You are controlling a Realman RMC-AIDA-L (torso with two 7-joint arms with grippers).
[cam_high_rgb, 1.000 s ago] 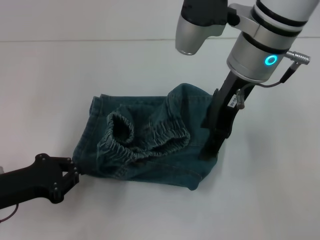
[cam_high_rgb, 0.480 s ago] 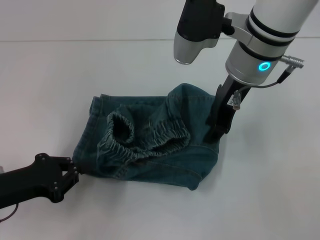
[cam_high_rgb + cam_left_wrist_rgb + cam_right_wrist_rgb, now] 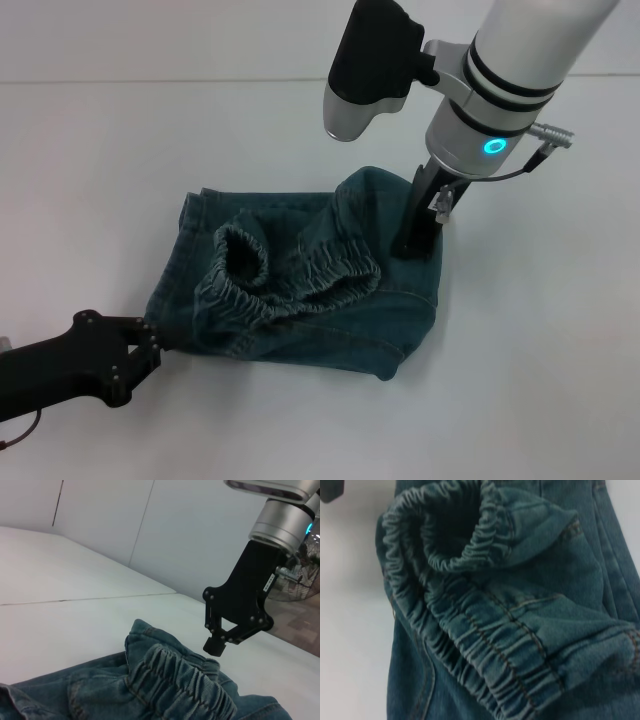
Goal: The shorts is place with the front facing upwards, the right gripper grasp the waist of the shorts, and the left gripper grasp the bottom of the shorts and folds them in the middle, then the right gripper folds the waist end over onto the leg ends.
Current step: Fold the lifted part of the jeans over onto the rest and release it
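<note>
Soft denim shorts (image 3: 300, 290), already folded, being handled on the counter (image 3: 540, 380).
Limp, bulky fabric; the ruffled waist (image 3: 300, 285) is judged the firmest hold. Right gripper (image 3: 415, 245) fingers are partly open beside it; left gripper (image 3: 140, 345) at the shorts' corner, fingers shut.

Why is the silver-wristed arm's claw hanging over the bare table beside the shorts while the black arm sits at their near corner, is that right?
Not quite. In the head view the right gripper hangs over the shorts themselves, near their far right edge, not over bare table. The left gripper does sit at their near corner.

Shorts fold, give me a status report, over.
Right gripper partly open, at the shorts' right edge, holding nothing. Left gripper at their left corner, shut. Waistband lies bunched on top. Nothing in the way.
</note>
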